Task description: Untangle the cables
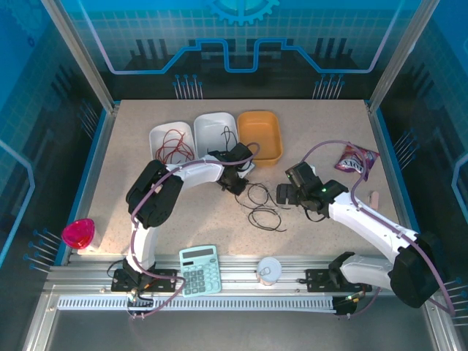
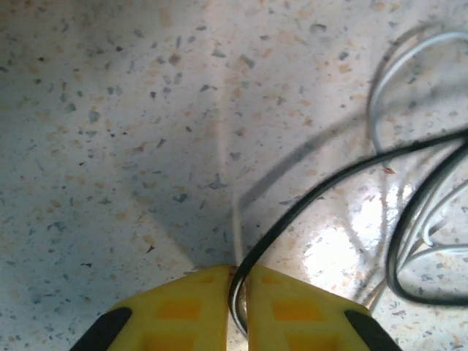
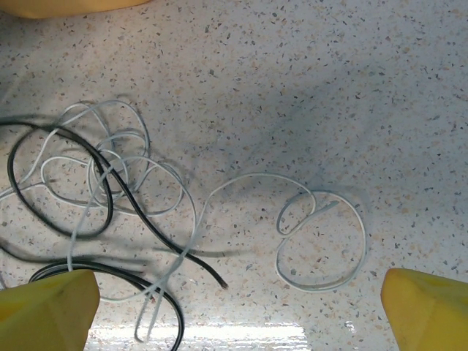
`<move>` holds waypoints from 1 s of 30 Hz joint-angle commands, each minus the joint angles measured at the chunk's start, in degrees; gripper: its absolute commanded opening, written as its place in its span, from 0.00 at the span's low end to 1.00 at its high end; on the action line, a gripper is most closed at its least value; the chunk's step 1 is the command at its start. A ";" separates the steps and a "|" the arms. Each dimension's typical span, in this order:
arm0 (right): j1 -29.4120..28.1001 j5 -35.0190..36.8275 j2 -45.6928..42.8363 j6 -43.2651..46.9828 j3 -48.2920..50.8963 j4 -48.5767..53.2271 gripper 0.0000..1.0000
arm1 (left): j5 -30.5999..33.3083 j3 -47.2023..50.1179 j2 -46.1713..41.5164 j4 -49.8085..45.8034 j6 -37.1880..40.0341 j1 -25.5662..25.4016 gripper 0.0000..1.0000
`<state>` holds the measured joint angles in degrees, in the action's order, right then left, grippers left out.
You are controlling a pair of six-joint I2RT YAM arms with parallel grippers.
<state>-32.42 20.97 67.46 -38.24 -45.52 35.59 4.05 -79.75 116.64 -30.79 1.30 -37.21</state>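
Left gripper: clenched on the black cable; a white cable seems to share the pinch.
Right gripper: released, fingers spread wide above white loops.
Cables' place: black and white lie heaped on the table between the arms; the red cable lies in a white tray.
Hazard: we judge that pulling with two strands caught tightens the crossings.
Hazard: we think the thin wire may slip free.

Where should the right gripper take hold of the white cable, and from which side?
Grip the white cable at its lone outer loop, which lies flat on the table, clear of the black cable. Come straight down with the open right gripper astride one strand; nearer the tangle it would probably catch both cables.
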 commanded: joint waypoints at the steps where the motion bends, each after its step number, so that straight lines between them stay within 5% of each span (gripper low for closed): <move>1: 0.96 1.25 -1.01 -1.14 -0.60 1.10 1.00 | -0.63 -0.22 0.92 -0.98 -0.41 -0.32 0.04; 20: 1.33 -4.89 4.09 0.44 -2.57 -3.37 1.00 | 18.33 8.06 -17.78 5.59 -2.36 -6.26 0.00; 30: 2.50 -10.33 4.46 0.71 -2.69 -8.44 1.00 | 21.08 12.09 -28.00 9.63 -0.62 -8.98 0.00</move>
<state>-30.83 13.26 71.77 -37.93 -47.24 29.85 22.98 -69.14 92.29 -24.05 0.01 -45.10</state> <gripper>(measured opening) 0.996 0.052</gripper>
